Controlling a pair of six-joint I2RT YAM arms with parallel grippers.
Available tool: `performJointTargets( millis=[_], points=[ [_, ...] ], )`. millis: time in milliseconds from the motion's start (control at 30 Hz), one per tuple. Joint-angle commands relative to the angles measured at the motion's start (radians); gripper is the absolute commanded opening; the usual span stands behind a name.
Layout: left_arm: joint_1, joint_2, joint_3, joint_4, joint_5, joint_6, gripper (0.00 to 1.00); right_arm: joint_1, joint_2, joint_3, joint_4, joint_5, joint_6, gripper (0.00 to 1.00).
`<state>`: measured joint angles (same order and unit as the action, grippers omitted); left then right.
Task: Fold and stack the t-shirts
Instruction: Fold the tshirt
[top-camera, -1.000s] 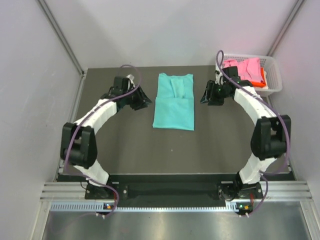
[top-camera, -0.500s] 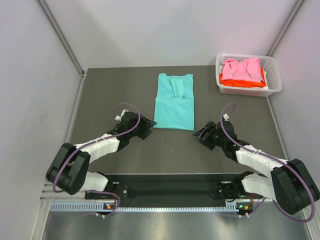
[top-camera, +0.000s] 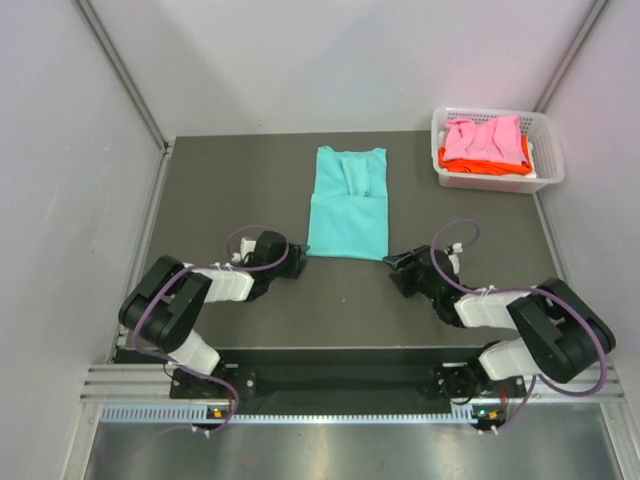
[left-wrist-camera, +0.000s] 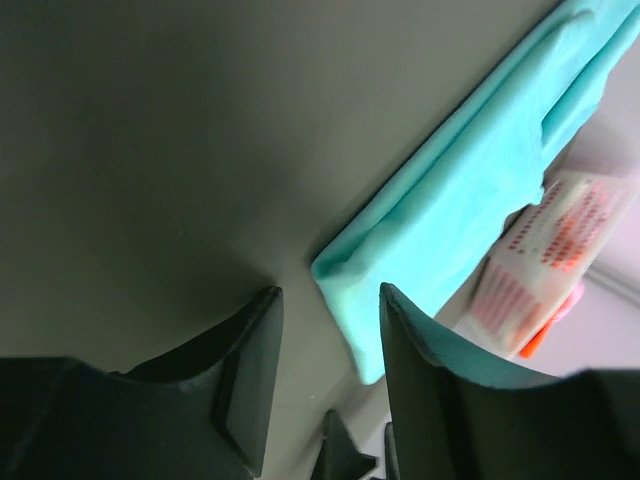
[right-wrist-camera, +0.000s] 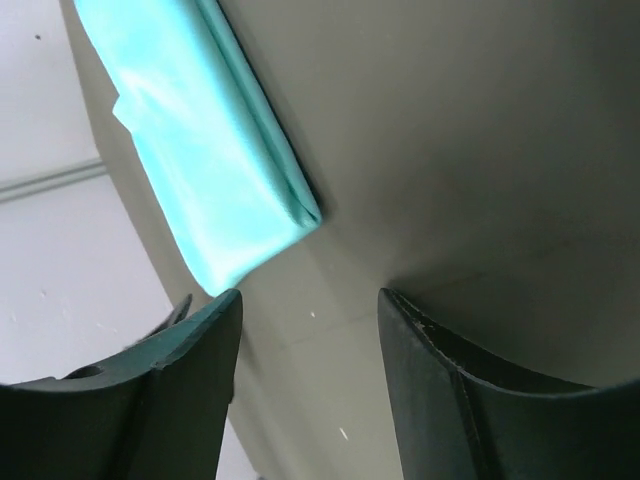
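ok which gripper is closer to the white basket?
Right. The right gripper is by the near right corner of the teal t-shirt, nearer the bases and left of the basket. The left gripper is by the shirt's near left corner, farther off.

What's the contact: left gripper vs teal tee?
Cannot tell. Left wrist view: corner of teal tee appears between left gripper fingers, edge hidden behind one; no plain gap or contact.

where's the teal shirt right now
In the top view the teal shirt lies flat mid-table, left of the white basket, with the left gripper and right gripper just off its near corners.
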<state>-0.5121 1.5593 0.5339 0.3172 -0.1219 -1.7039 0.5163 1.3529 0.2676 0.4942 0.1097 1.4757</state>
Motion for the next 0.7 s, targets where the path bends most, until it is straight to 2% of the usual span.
performJointTargets(
  millis=[0, 433, 667],
  points=[
    [-0.005, 0.053, -0.003, 0.062, -0.03, -0.086, 0.49, 0.036, 0.037, 0.004, 0.077, 0.079, 0.084, 0.56],
    [-0.006, 0.067, 0.02, -0.064, -0.004, -0.059, 0.46, 0.036, 0.141, 0.058, 0.06, 0.102, 0.1, 0.47],
    [-0.005, 0.096, 0.023, -0.063, 0.024, -0.057, 0.43, 0.037, 0.201, 0.082, 0.07, 0.104, 0.106, 0.42]
  ],
)
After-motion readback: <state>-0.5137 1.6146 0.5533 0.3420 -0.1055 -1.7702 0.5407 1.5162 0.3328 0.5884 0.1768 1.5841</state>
